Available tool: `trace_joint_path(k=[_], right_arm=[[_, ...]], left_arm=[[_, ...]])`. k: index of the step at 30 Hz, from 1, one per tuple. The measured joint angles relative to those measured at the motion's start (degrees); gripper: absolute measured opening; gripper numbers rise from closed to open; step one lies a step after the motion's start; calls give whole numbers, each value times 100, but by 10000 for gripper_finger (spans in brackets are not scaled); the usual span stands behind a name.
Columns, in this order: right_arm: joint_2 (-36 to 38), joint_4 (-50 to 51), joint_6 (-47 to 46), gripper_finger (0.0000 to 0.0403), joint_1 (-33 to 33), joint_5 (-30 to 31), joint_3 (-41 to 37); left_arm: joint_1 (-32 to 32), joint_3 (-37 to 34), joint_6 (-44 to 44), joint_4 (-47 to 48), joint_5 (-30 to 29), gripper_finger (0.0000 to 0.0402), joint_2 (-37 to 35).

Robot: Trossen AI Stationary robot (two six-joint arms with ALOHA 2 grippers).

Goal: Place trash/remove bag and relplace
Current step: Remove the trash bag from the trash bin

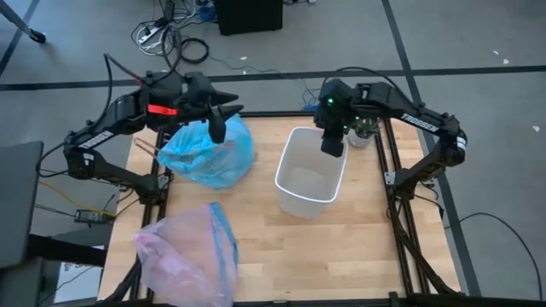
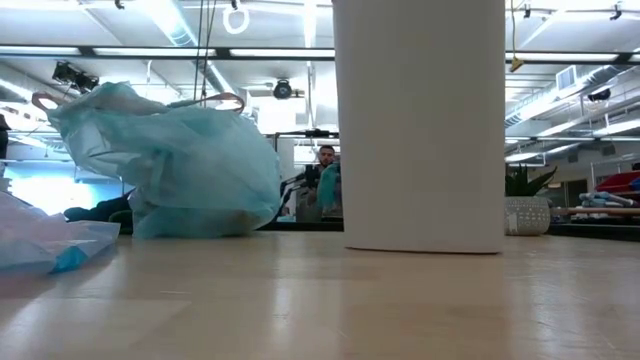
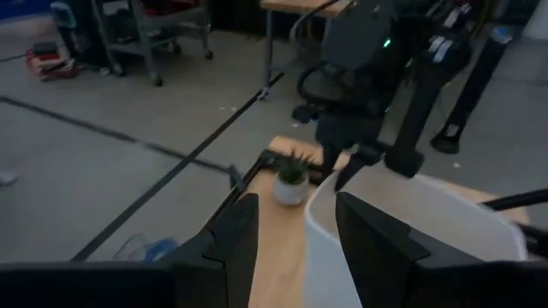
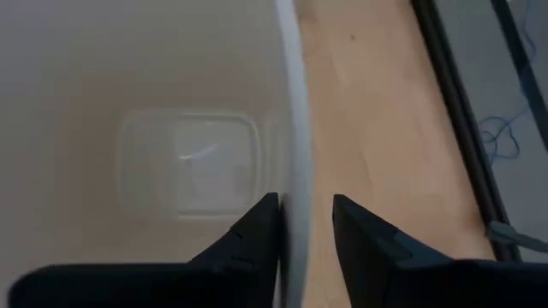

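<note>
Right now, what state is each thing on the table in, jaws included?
White bin: upright, no liner, nothing visible inside.
Light-blue bag: out of the bin, bunched on the table.
Pink bag: crumpled at the table's near edge.
Left gripper: above the light-blue bag, jaws open.
Right gripper: jaws straddling the bin's rim.

Two dark, near-black jointed arms. White TROSSEN lettering along the right arm (image 1: 424, 121) link; fainter white lettering on the left arm (image 1: 102, 135). Red-orange band near the left wrist. Green indicator light at the right wrist. Black cables looped along both arms. Flat, dark, wedge-shaped fingers (image 4: 248, 235).
</note>
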State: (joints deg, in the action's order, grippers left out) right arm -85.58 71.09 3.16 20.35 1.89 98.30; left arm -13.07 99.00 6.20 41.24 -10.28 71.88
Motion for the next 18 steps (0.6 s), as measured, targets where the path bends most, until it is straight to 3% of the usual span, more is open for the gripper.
trace_joint_path(k=[6, 15, 18], right_arm=[[-174, -269, 756, 12, 43, -23, -21], [-332, -1707, 1748, 5, 670, 29, -6], [-332, -2038, 2189, 2, 1052, -228, -6]], left_arm=[[8, -2, -2, 482, -386, 165, 0], [8, -4, -20, 610, -625, 165, 0], [8, -4, -20, 682, -628, 165, 0]])
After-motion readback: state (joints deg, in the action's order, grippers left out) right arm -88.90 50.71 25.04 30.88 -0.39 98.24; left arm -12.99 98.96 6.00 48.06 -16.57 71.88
